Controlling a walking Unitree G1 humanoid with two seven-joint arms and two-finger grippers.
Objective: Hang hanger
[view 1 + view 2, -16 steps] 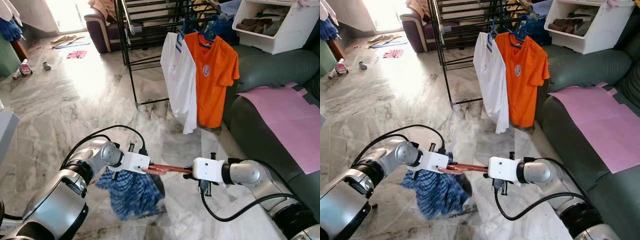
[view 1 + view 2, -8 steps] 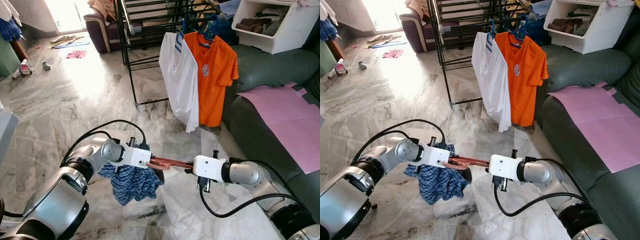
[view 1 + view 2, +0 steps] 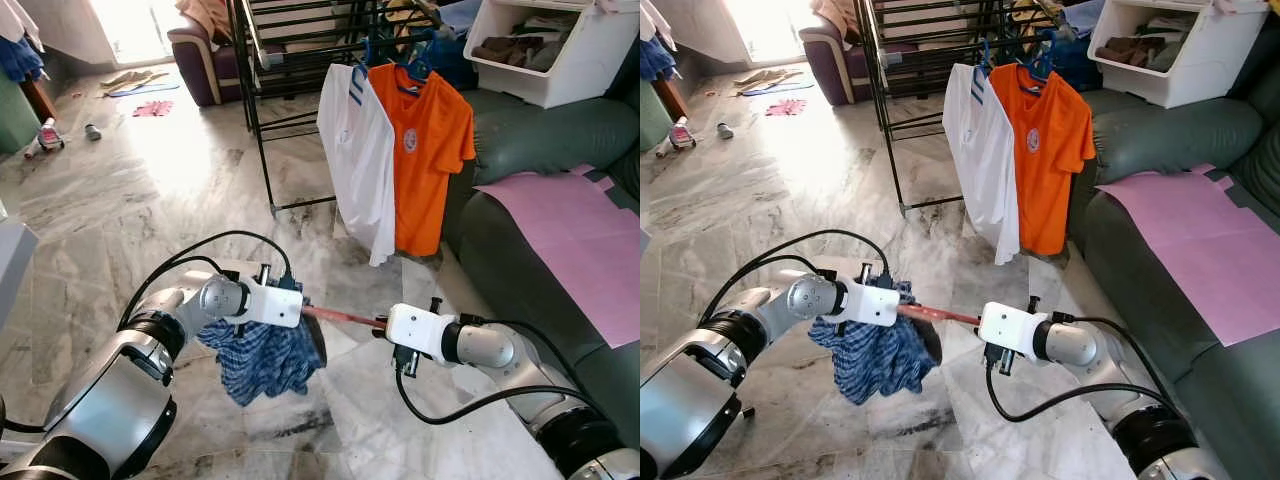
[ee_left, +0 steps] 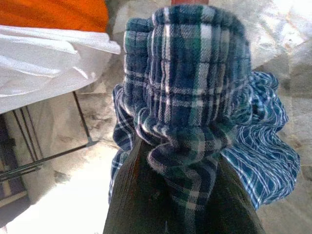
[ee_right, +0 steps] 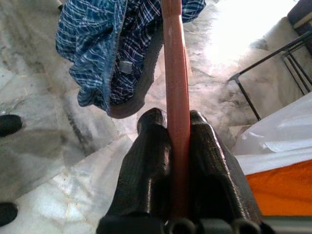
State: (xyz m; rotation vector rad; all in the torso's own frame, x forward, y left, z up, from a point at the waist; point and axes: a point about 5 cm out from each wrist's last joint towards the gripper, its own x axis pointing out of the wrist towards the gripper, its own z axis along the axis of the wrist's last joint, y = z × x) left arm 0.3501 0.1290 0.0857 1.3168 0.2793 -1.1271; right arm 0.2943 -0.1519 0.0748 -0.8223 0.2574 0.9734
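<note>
Hanger (image 3: pixel 340 317) level between left gripper (image 3: pixel 303 312), right gripper (image 3: pixel 378 325)

Hung shirts (image 3: pixel 400 165) crowd the rack (image 3: pixel 262 110); open floor (image 3: pixel 140 190) lies leftward.

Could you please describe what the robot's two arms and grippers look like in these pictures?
Both arms are silver, rounded metal segments with dark joint bands. Each ends in a white boxy wrist block, the left gripper and right gripper having black jaws. A black cable loops along each arm.
</note>
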